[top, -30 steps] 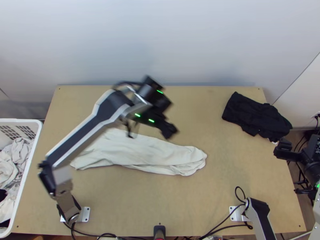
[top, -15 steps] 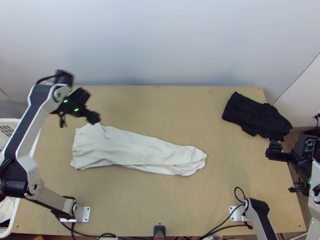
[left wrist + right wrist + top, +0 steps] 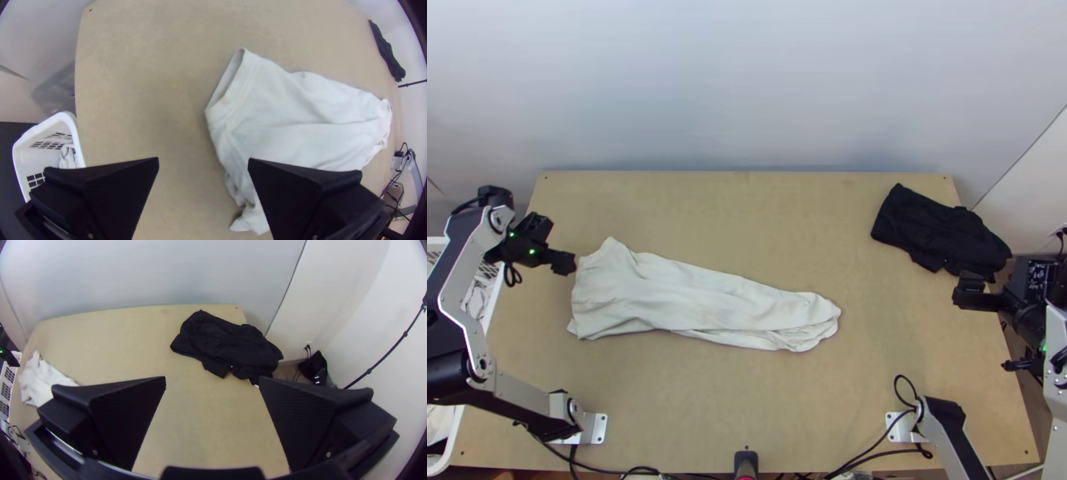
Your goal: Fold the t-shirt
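The left arm swings off to the left: its gripper (image 3: 569, 264) moves from over the white t-shirt (image 3: 703, 300) to just beside its left end, while the right gripper (image 3: 971, 293) edges slightly inward. The shirt keeps its place and shape.

Left of the left gripper, the table's (image 3: 747, 408) left edge passes beneath its wrist, with the white basket (image 3: 459, 432) of cloths just beyond. The table's far edge lies well apart from this gripper, and bare wood stretches from it toward both the far and near edges. In the left wrist view, the left gripper's (image 3: 203, 158) fingers stand wide apart with nothing between them.

To this gripper's right, the shirt runs as a long strip toward the middle of the table, broad at the gripper's end and narrower at the other. It is gathered lengthwise, with soft ridges, a rumpled near corner, loosely stacked layers at the rounded right end, and an open band at the left; whether hem or sleeve, I cannot tell.

Wood lies between the shirt and the right gripper, which hangs just inside the table's right edge. Its fingers (image 3: 320, 418) are spread, holding nothing. Just beyond it, toward the far edge, lies a bunched black cloth (image 3: 935, 232).
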